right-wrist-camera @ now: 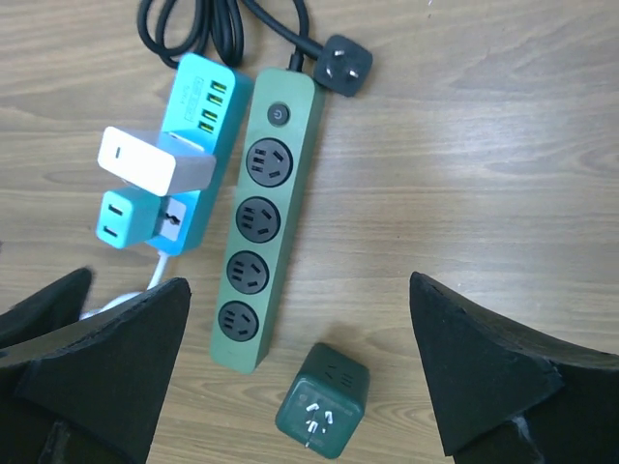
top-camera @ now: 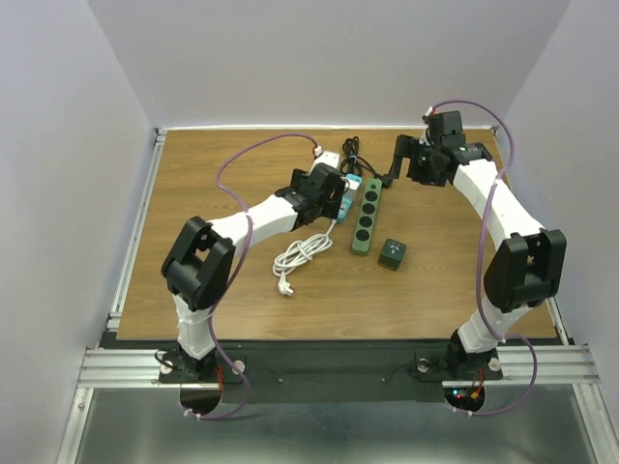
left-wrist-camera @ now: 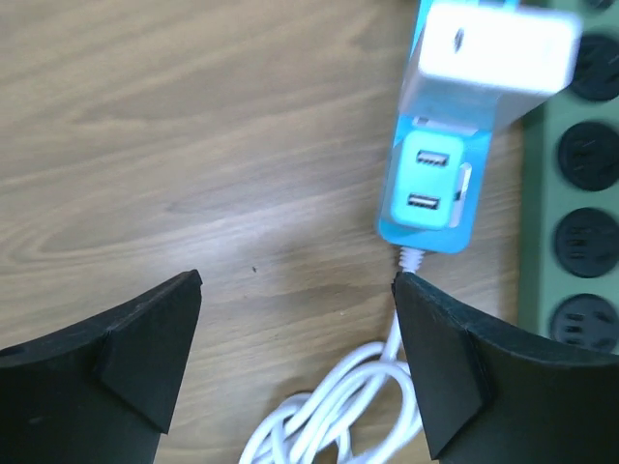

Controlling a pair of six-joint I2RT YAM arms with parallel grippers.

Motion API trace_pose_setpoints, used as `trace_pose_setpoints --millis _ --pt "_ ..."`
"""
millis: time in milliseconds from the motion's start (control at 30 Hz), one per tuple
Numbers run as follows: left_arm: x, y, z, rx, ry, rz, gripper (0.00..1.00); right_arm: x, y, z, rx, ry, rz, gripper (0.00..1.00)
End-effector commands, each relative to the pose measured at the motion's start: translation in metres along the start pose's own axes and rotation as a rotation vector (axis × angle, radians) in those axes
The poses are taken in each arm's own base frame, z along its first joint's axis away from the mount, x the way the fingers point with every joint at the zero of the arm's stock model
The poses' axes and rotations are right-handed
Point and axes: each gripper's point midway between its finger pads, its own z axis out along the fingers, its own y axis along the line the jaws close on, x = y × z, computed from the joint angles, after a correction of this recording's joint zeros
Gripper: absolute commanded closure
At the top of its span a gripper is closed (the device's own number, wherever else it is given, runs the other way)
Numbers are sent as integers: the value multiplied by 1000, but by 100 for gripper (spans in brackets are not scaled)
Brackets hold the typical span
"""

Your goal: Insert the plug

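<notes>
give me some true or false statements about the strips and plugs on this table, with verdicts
1. The white adapter sits on the blue power strip. True.
2. The green power strip has a plug in one socket. False: all four sockets are empty.
3. The dark green cube adapter lies apart from the green strip, prongs up. True.
4. The left fingers are shut on the white cable. False: they stand wide apart and hold nothing.
5. The black plug lies on the table near the green strip's switch end. True.
</notes>
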Motion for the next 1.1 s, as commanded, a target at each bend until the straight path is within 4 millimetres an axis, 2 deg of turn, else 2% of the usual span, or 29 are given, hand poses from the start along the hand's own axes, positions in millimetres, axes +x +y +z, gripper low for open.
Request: trace_pose_setpoints --millis 0,33,133,200,233,267,300,333,367,467,633,667,867,1067 --pt "-54 -2 -60 19 -166 -35 6 -19 -6 -21 -4 -86 10 0" --pt "-58 -10 -70 46 -183 -24 6 -21 -10 -24 1 -95 21 0" --pt "-48 -58 -90 154 -184 31 7 -29 -16 -36 10 -136 41 0" --pt "-38 -92 -97 247 -161 40 6 -34 -24 -41 19 -156 69 0" --pt "-30 -114 -104 293 -150 57 6 -37 -28 -44 27 -171 81 0" --pt "-17 -133 -102 337 -119 73 6 -40 -33 -50 31 -189 100 0" --pt "-16 -154 -109 379 -120 79 6 -42 -35 -54 32 -200 118 0" --pt "-6 -167 -104 389 -100 95 6 -47 -39 -63 35 -226 133 0" --pt "-11 -179 -108 414 -106 94 6 -45 -40 -66 35 -232 138 0" --pt "-8 -203 -105 445 -94 92 6 -49 -41 -80 32 -265 144 0" --pt "-4 -212 -85 406 -64 108 2 -48 -38 -92 11 -283 155 0" --pt "3 -213 -81 400 -50 119 2 -47 -37 -92 7 -284 156 0" --pt "3 -222 -67 385 -46 122 2 -44 -34 -97 -10 -289 148 0" --pt "16 -224 -56 370 -6 134 2 -42 -36 -101 -5 -297 142 0"
